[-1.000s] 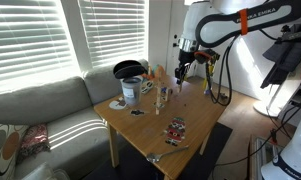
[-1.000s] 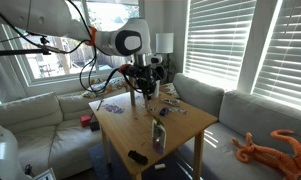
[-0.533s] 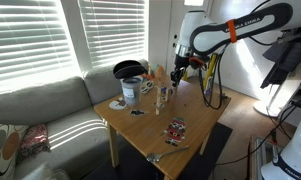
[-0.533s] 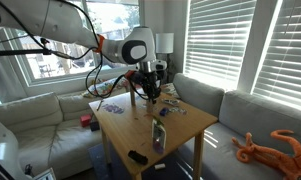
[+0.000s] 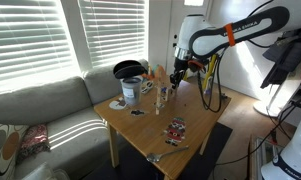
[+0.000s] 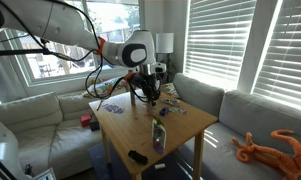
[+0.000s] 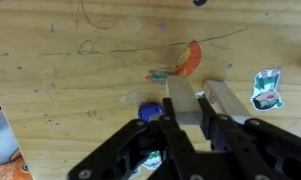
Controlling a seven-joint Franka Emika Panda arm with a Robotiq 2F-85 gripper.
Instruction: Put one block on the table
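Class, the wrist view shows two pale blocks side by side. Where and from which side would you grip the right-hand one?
Pinch the right-hand block across its narrow width, fingers on its two long sides, coming straight down. It seems to stand upright on the table, and a gap to its neighbour probably admits a finger.

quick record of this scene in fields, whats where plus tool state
table: square, light wood, beside a pale sofa
tool: above the table, pointing down
tool state: partly closed, holding a pale block
below tool, wrist view: blue object and orange-teal item on the wood
also on table: white container, glass
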